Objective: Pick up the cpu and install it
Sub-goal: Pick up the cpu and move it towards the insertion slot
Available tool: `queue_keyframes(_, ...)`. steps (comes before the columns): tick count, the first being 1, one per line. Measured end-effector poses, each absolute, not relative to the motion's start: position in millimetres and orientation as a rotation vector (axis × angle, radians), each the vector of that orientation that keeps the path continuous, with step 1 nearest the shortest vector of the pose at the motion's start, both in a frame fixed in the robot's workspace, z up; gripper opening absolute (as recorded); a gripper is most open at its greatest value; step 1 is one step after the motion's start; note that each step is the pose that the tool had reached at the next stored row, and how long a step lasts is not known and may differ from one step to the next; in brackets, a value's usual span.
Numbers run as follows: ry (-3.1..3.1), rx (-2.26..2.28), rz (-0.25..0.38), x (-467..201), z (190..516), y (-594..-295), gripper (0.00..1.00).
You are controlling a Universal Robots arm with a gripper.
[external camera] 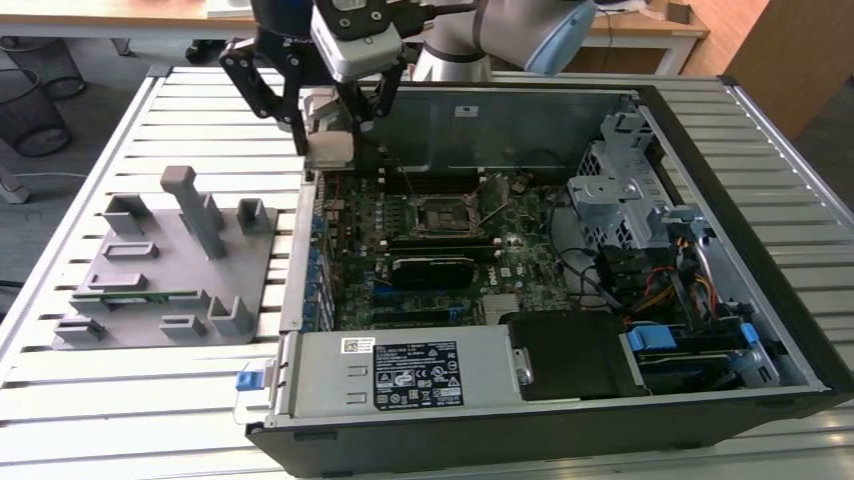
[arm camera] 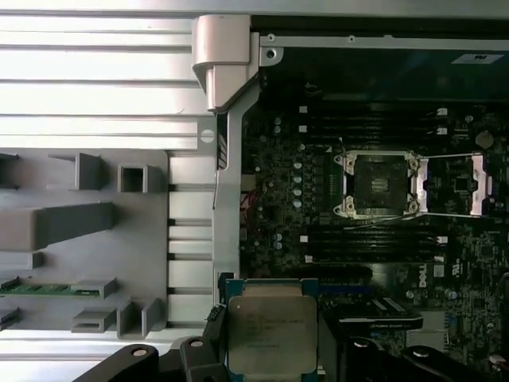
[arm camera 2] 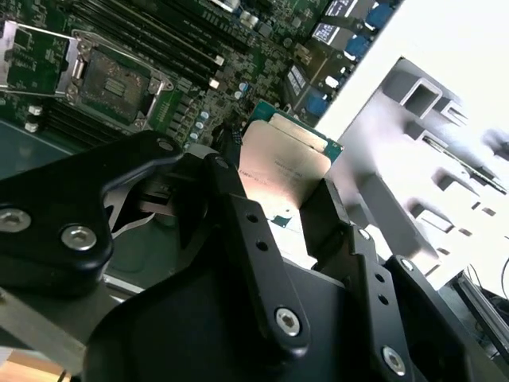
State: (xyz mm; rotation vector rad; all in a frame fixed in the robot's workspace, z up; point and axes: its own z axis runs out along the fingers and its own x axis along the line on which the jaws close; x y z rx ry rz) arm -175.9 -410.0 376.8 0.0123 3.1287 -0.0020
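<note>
Here the gripper (arm camera 2: 277, 192) is closed on the cpu (arm camera 2: 283, 163), holding it above the computer case (external camera: 534, 125), apart from the socket (arm camera: 380, 185).

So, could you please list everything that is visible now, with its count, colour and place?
table: one, pale slatted metal, under everything.
computer case: one, black, open, on the table.
motherboard: one, green, inside the case.
socket: one, silver-framed, cover swung open, on the motherboard.
power supply: one, silver-grey, in the case.
fixture tray: one, grey, on the table at the exterior view's left of the case.
memory stick: one, green, lying in the fixture tray.
cpu: one, silvery top, held in the air.
gripper: one, black, shut on the cpu.
arm: one, pale blue-grey, behind the case.
</note>
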Motion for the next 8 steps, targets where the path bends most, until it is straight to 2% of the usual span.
queue_keyframes(8, 3.129, 0.012, -0.002, -151.7, 376.7, -411.7, 0.54)
